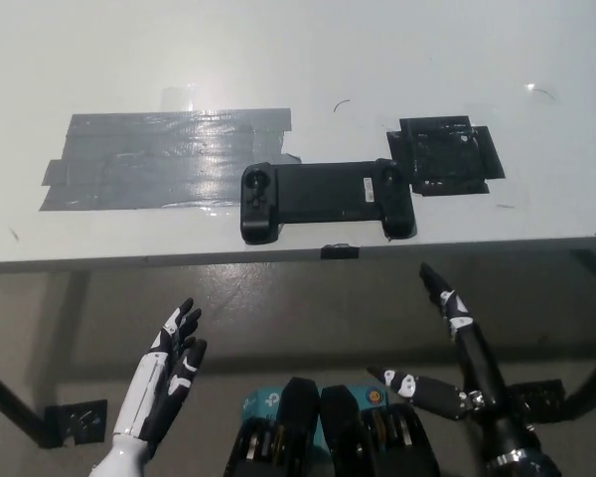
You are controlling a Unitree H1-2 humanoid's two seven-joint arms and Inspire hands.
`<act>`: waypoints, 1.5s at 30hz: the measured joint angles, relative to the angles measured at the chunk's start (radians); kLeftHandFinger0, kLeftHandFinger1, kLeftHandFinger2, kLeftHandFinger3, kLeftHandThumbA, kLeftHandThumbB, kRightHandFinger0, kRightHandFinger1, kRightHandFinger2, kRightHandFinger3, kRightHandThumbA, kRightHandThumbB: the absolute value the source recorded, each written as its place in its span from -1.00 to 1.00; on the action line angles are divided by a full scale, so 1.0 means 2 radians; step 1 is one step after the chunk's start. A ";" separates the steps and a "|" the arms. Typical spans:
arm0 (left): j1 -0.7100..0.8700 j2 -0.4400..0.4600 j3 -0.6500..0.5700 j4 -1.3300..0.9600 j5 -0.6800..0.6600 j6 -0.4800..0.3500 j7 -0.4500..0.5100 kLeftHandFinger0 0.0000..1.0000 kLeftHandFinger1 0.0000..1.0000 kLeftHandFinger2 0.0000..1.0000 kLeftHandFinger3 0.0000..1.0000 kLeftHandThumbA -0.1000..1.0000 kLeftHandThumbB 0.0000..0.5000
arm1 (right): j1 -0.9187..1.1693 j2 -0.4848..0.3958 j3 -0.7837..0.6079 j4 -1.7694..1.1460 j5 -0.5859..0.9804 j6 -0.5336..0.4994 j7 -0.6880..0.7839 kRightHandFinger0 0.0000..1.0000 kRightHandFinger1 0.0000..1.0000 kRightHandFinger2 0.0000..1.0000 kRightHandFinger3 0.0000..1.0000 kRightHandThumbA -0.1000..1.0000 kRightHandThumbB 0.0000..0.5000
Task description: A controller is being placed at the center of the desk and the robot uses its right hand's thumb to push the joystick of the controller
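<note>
A black controller [326, 199] lies flat near the front edge of the white desk [278, 60], with a joystick [256, 182] on its left grip. My black right hand [455, 358] is below the desk edge at the lower right, open, fingers spread, one finger pointing up toward the desk. It is apart from the controller. My white left hand [169, 373] rests at the lower left, open, holding nothing.
A wide patch of grey tape [149, 159] covers the desk left of the controller. A black taped patch [445, 155] sits at its right. A small black tab [340, 251] is on the desk's front edge. Desk legs and floor show below.
</note>
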 measured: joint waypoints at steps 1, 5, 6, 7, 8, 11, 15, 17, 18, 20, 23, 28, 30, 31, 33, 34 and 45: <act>0.001 0.000 0.000 0.001 0.000 0.000 0.000 1.00 1.00 1.00 1.00 0.77 -0.95 | -0.004 0.000 -0.003 -0.002 -0.001 0.000 -0.001 1.00 1.00 1.00 1.00 1.00 -0.18; 0.006 0.000 0.000 0.003 0.000 -0.002 0.000 1.00 1.00 1.00 1.00 0.78 -0.96 | -0.046 -0.002 -0.026 0.001 -0.003 0.009 -0.008 1.00 1.00 1.00 1.00 1.00 -0.27; 0.007 -0.001 -0.001 0.004 0.000 -0.002 0.000 1.00 1.00 1.00 1.00 0.79 -0.97 | -0.069 -0.003 -0.035 0.006 -0.003 0.015 -0.011 1.00 1.00 1.00 1.00 1.00 -0.24; 0.008 -0.001 -0.001 0.005 0.000 -0.003 0.000 1.00 1.00 1.00 1.00 0.79 -0.97 | -0.089 -0.005 -0.040 0.010 -0.003 0.019 -0.012 1.00 1.00 1.00 1.00 1.00 -0.24; 0.009 -0.001 -0.002 0.005 0.000 -0.004 0.000 1.00 1.00 1.00 1.00 0.79 -0.98 | -0.102 -0.006 -0.046 0.016 -0.003 0.023 -0.013 1.00 1.00 1.00 1.00 1.00 -0.25; 0.010 -0.001 -0.002 0.006 0.000 -0.005 0.000 1.00 1.00 1.00 1.00 0.77 -0.98 | -0.152 -0.006 -0.058 0.045 -0.002 0.034 -0.018 1.00 1.00 1.00 1.00 1.00 -0.20; 0.010 -0.001 -0.003 0.006 0.000 -0.006 0.000 1.00 1.00 1.00 1.00 0.77 -0.99 | -0.204 -0.004 -0.067 0.113 0.000 0.039 -0.024 1.00 1.00 1.00 1.00 1.00 -0.18; 0.010 -0.001 -0.003 0.006 0.000 -0.006 0.000 1.00 1.00 1.00 1.00 0.76 -0.97 | -0.229 -0.003 -0.072 0.152 0.001 0.039 -0.029 1.00 1.00 1.00 1.00 1.00 -0.22; 0.010 -0.001 -0.003 0.006 0.000 -0.006 0.000 1.00 1.00 1.00 1.00 0.76 -0.96 | -0.236 -0.003 -0.074 0.165 0.001 0.039 -0.031 1.00 1.00 1.00 1.00 1.00 -0.22; 0.010 -0.002 -0.003 0.006 0.000 -0.006 0.000 1.00 1.00 1.00 1.00 0.76 -0.97 | -0.258 -0.003 -0.076 0.204 0.001 0.039 -0.035 1.00 1.00 1.00 1.00 1.00 -0.05; 0.009 -0.002 -0.003 0.006 0.000 -0.006 0.000 1.00 1.00 1.00 1.00 0.75 -0.95 | -0.285 -0.002 -0.078 0.250 0.001 0.039 -0.043 1.00 1.00 1.00 1.00 1.00 0.00; 0.008 -0.002 -0.004 0.006 0.001 -0.006 0.000 1.00 1.00 1.00 1.00 0.75 -0.95 | -0.314 0.001 -0.079 0.305 0.000 0.035 -0.055 1.00 1.00 1.00 1.00 1.00 0.03; 0.006 -0.002 -0.004 0.006 0.002 -0.006 0.000 1.00 1.00 1.00 1.00 0.73 -0.96 | -0.322 0.003 -0.078 0.329 0.000 0.032 -0.062 1.00 1.00 1.00 1.00 1.00 0.10; 0.005 -0.002 -0.004 0.006 0.002 -0.006 0.000 1.00 1.00 1.00 1.00 0.72 -0.98 | -0.324 0.004 -0.077 0.336 0.000 0.032 -0.064 1.00 1.00 1.00 1.00 1.00 0.12; 0.003 -0.002 -0.004 0.006 0.003 -0.006 0.000 1.00 1.00 1.00 1.00 0.71 -0.99 | -0.325 0.006 -0.077 0.346 -0.001 0.032 -0.068 1.00 1.00 1.00 1.00 1.00 0.12; 0.002 -0.002 -0.004 0.006 0.004 -0.006 0.000 1.00 1.00 1.00 1.00 0.71 -1.00 | -0.326 0.007 -0.077 0.351 -0.001 0.032 -0.070 1.00 1.00 1.00 1.00 1.00 0.12; -0.003 -0.002 -0.005 0.003 0.010 -0.003 0.000 1.00 1.00 1.00 1.00 0.67 -0.99 | -0.352 0.006 -0.078 0.419 0.000 0.027 -0.089 1.00 1.00 1.00 1.00 0.29 -0.89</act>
